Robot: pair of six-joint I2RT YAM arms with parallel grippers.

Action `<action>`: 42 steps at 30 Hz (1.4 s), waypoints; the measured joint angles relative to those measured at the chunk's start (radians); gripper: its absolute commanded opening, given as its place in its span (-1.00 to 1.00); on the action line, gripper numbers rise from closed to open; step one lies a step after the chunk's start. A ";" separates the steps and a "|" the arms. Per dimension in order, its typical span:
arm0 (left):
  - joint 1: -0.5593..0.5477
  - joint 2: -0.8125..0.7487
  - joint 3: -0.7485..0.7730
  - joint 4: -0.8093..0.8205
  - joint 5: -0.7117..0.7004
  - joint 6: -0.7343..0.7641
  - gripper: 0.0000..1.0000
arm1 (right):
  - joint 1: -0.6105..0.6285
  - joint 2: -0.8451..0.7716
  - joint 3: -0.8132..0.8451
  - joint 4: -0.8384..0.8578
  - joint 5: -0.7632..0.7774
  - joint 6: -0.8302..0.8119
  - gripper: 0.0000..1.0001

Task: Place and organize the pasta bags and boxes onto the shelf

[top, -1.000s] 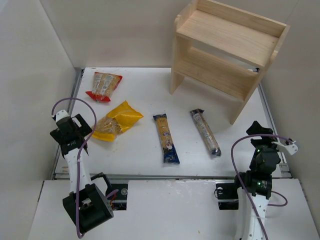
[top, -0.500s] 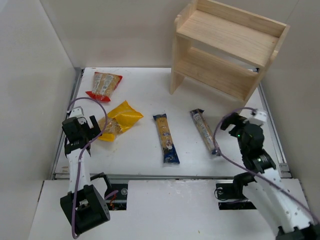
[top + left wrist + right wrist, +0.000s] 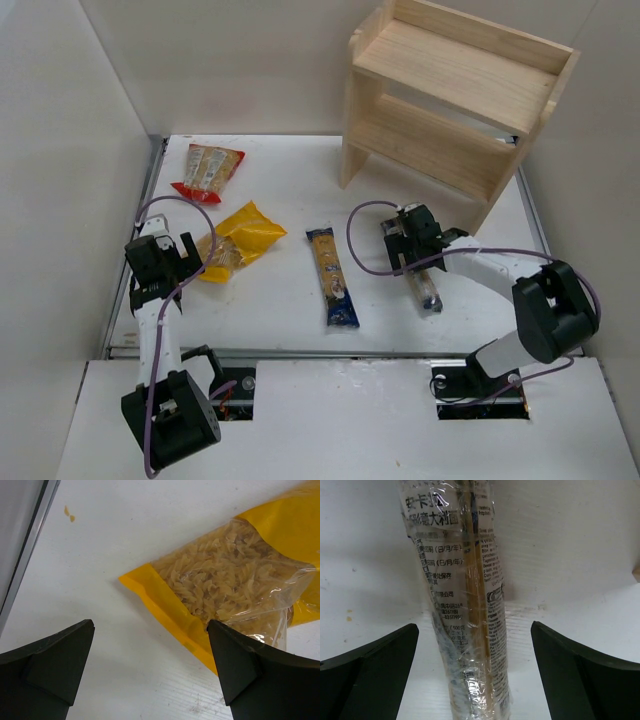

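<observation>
Top external view: all four pasta packages lie flat on the white table (image 3: 290, 200), and the wooden shelf (image 3: 450, 90) stands at the far right corner.
Right gripper (image 3: 410, 240): it's over the middle of the dark spaghetti pack (image 3: 426, 290), which lies just in front of the shelf. The right wrist view shows the fingers (image 3: 370, 675) spread wide, one each side of the clear-wrapped pack, with a gap on both sides.
Left gripper (image 3: 172, 262): poised at the near left corner of the yellow fusilli bag (image 3: 235, 240). In the left wrist view the fingers (image 3: 50, 665) are wide apart, the bag's corner lies between them, and nothing is pinched.
Blue spaghetti pack (image 3: 333, 277): mid-table, lying lengthwise between the yellow bag and the dark pack, apart from both.
Red-edged bag (image 3: 208, 170): far left, beyond the yellow bag, well apart from both grippers.
</observation>
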 measured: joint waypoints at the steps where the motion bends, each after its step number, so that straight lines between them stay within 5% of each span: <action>1: 0.000 -0.002 0.000 0.000 0.000 0.000 1.00 | -0.005 0.012 0.009 -0.008 0.001 -0.007 1.00; 8: 0.000 -0.003 0.000 0.006 0.000 0.003 1.00 | -0.002 0.105 0.050 -0.018 -0.053 -0.053 0.16; 9: 0.000 -0.003 0.000 0.007 -0.001 0.004 1.00 | -0.002 0.112 0.053 -0.021 -0.053 -0.060 -0.04; 11: 0.000 -0.003 0.000 0.008 -0.001 0.007 1.00 | -0.005 0.125 0.076 -0.040 -0.062 -0.073 -0.91; 12: 0.000 -0.003 -0.001 0.008 -0.001 0.007 1.00 | -0.005 0.128 0.094 -0.054 -0.062 -0.076 -1.00; 21: 0.002 -0.003 -0.001 0.013 -0.002 0.008 1.00 | 0.073 0.069 0.161 -0.092 -0.036 -0.153 -1.00; 29: 0.002 -0.003 -0.018 0.021 -0.019 0.019 1.00 | 0.173 -0.039 0.391 -0.103 0.090 -0.336 -1.00; 35: 0.002 -0.003 -0.018 0.022 -0.027 0.026 1.00 | 0.208 0.026 0.612 -0.095 0.239 -0.716 -1.00; 42: 0.002 -0.023 -0.021 0.022 -0.028 0.034 1.00 | 0.096 0.229 0.745 0.139 0.320 -1.212 -1.00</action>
